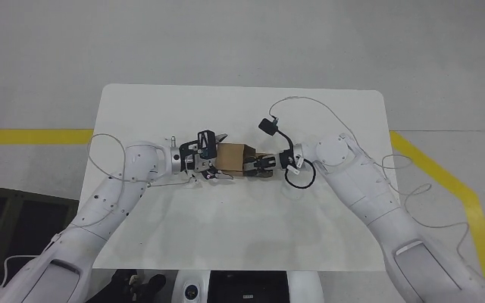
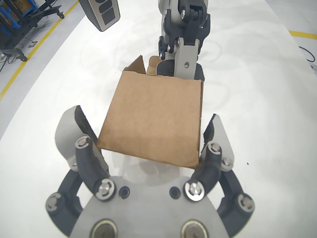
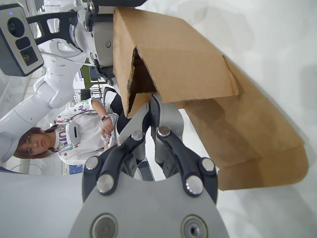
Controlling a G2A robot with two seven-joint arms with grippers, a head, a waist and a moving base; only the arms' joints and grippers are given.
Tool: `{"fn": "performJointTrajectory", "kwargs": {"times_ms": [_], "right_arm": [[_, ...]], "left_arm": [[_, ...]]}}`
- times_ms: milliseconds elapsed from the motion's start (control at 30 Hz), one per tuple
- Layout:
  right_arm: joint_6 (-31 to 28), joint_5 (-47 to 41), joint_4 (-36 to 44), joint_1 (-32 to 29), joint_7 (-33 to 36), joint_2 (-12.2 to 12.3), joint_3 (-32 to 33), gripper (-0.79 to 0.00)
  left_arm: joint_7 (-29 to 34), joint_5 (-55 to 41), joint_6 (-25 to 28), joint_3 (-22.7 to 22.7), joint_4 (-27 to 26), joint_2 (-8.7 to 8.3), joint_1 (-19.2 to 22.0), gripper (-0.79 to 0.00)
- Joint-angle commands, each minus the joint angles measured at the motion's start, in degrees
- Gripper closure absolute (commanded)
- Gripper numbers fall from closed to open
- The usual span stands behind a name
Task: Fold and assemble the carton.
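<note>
While wedged between two grippers, seen as a brown carton near the middle of the white table, held in the air on its side with end flaps loose. Bracketed at one end by the left gripper, spread wide, both pads touching the near corners. Pinched at the opposite end by the right gripper, narrowed tight onto the edge of a flap. Bordered beyond the table by grey floor with yellow lines.
</note>
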State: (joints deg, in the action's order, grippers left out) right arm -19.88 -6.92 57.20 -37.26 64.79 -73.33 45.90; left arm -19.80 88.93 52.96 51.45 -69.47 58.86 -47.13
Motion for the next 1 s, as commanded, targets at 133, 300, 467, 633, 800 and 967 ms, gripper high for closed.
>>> {"fn": "performJointTrajectory", "kwargs": {"times_ms": [133,300,467,633,800,967], "right_arm": [[0.0,0.0,-0.1,0.0,0.0,0.0,0.0,0.000],[0.0,0.0,-0.1,0.0,0.0,0.0,0.0,0.000],[0.9,0.9,1.1,-0.9,-2.2,-0.1,-0.2,0.000],[0.6,0.5,0.6,-0.5,-2.8,-0.8,-1.3,0.000],[-0.6,-0.2,-1.2,0.7,-2.8,-1.7,-2.4,0.000],[-2.5,-0.3,-2.3,0.8,-3.1,-2.1,-2.7,0.000]], "left_arm": [[0.5,-0.5,0.3,0.4,0.4,0.04,0.2,-0.785],[0.8,-0.9,0.7,0.8,0.3,0.00,0.2,-0.785],[1.2,-1.1,0.9,0.8,0.0,0.03,-0.1,-0.785],[1.5,-1.2,1.1,0.9,-0.6,0.03,-0.4,-0.785],[1.9,-1.3,1.3,1.1,-0.9,0.01,-0.6,-0.785],[2.2,-1.4,1.3,1.2,-0.9,0.02,-0.7,-0.785]]}}
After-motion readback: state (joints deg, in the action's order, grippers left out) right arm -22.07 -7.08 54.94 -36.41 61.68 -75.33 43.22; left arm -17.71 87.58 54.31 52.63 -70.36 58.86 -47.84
